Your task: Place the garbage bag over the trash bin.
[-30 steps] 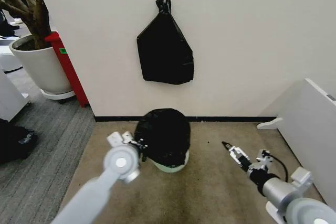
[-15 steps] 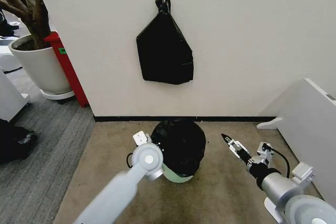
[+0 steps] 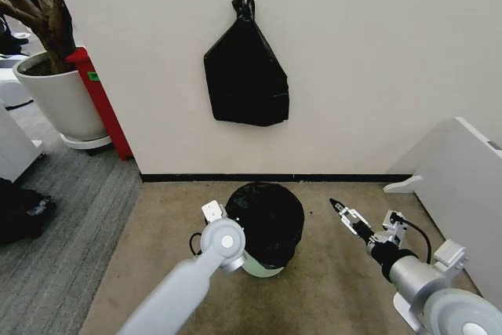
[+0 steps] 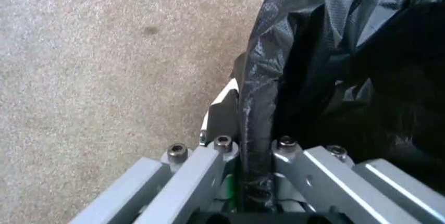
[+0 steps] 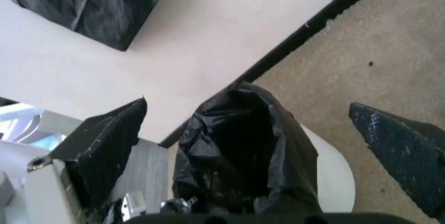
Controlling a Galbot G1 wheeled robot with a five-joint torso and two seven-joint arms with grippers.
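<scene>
The black garbage bag is draped over the cream-white trash bin, which stands on the carpet by the wall. My left gripper sits at the bin's left side. In the left wrist view this gripper is shut on a folded edge of the garbage bag, with a bit of white bin rim beside it. To the right of the bin, apart from it, my right gripper hovers open. In the right wrist view its fingers are spread wide, framing the garbage bag and the trash bin.
A knotted black bag bundle hangs on the wall above the bin. A large white plant pot and a red object stand at the left. A white panel leans at the right. Bare carpet lies around the bin.
My left arm has swung to the right, carrying the held bag edge with it, and the bagged bin has shifted right too. The right gripper moved slightly forward.
</scene>
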